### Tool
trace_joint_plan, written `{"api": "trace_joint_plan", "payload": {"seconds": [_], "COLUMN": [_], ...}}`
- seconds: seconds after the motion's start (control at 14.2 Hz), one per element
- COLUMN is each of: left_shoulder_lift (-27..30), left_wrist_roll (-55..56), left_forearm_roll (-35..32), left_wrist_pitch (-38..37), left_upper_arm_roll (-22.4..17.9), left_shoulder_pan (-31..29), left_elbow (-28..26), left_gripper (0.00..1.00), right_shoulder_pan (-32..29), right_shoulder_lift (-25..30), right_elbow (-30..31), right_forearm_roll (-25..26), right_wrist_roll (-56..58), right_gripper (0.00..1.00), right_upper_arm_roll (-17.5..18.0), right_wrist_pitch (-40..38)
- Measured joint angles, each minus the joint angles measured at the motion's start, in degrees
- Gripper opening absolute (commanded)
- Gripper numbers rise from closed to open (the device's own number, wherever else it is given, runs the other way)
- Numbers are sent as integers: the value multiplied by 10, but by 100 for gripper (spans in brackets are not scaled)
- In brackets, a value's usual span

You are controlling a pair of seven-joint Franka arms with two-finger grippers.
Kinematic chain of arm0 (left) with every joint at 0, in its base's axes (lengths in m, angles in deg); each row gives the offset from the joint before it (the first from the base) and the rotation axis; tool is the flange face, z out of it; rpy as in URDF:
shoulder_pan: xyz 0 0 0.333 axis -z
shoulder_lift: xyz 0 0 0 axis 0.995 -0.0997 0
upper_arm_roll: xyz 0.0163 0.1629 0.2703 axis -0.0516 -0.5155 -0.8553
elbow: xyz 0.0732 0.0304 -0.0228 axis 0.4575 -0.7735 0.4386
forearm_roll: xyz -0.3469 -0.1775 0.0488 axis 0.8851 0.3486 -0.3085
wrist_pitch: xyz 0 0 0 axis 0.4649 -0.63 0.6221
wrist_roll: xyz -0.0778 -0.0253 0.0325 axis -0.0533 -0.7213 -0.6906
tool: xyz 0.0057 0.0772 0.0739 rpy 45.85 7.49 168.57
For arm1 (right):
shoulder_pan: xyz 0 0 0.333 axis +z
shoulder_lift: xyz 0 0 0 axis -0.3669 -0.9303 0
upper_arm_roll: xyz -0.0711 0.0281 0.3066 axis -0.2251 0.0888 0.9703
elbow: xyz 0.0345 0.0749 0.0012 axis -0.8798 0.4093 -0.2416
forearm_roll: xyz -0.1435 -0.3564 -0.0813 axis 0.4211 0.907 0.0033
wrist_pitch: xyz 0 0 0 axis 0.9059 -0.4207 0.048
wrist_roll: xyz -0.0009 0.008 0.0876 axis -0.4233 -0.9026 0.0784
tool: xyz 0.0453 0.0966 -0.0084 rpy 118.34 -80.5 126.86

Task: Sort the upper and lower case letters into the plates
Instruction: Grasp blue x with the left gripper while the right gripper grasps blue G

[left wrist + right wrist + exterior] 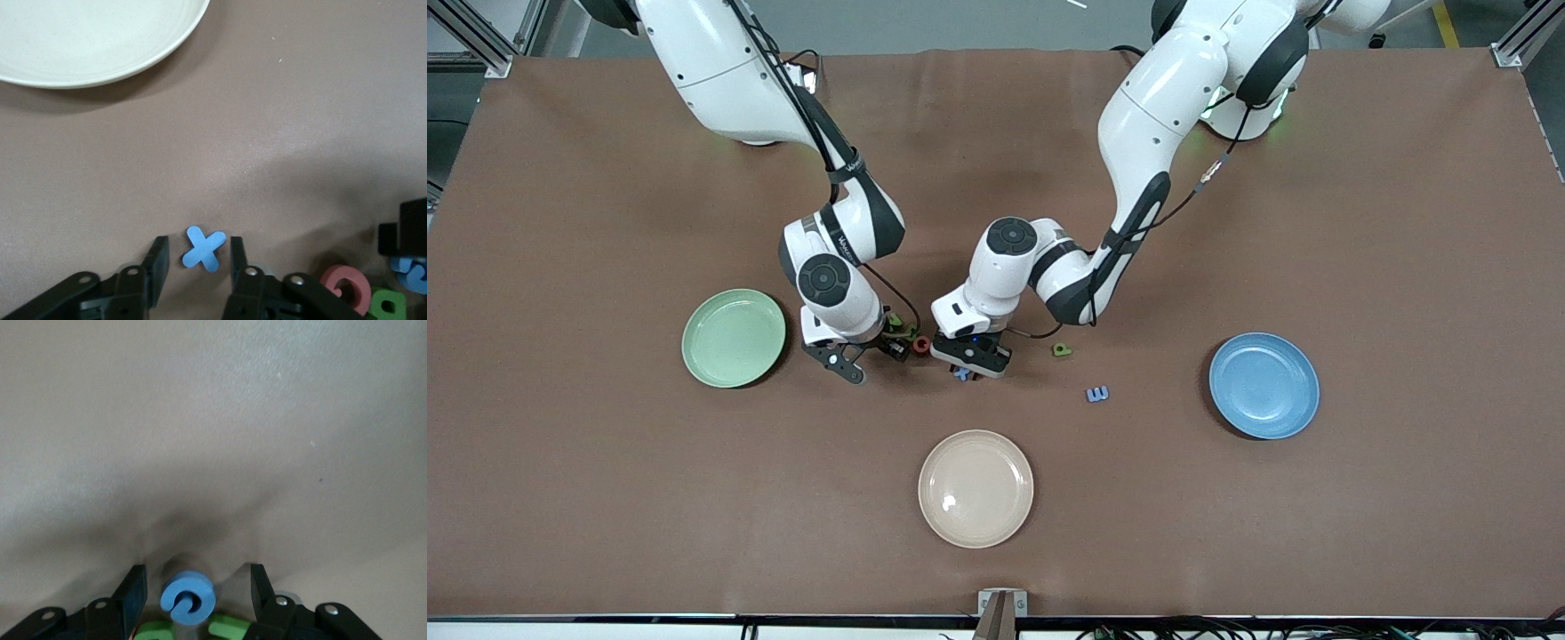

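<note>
Three plates on the brown table (1405,222): a green plate (734,338) toward the right arm's end, a blue plate (1264,385) toward the left arm's end, and a cream plate (975,488) between them and nearest the front camera, all three bare. Both arms are down at the middle of the table, grippers close together over the letter cluster. The left gripper (196,257) is low over a blue X (203,249), its fingers (157,263) spread with the X lying flat between them, not touching either that I can see. Beside it in the left wrist view sit a pink ring-shaped letter (345,285), a green letter (387,303) and another blue one (412,272) at the frame edge. The right gripper (197,590) is also down, fingers (133,593) spread either side of a blue curled letter (187,598), with green pieces (230,629) just under it. Out in the open, a green letter (1062,350) and a blue E (1097,394) lie apart from the pile, toward the blue plate. I can count six to seven letters; the rest are hidden under the grippers. Wide bare table runs from the cluster to each plate and out to every edge.
</note>
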Motion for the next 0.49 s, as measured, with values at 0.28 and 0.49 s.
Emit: {"api": "trace_joint_plan", "payload": {"seconds": [0.28, 0.49], "left_shoulder_lift": [-1, -1], "left_wrist_roll": [0, 0], "left_forearm_roll": [0, 0], "left_wrist_pitch": [1, 1], "left_upper_arm_roll": [-1, -1], "left_shoulder_pan": [2, 2], "left_elbow": [1, 1], "left_gripper": [4, 0], "right_shoulder_pan": [11, 12], "right_shoulder_lift": [0, 0], "right_elbow": [0, 1], "right_forearm_roll": [0, 0], "right_wrist_roll": [-12, -12], "right_gripper": [68, 52], "right_upper_arm_roll": [0, 0], "right_wrist_pitch": [0, -1]}}
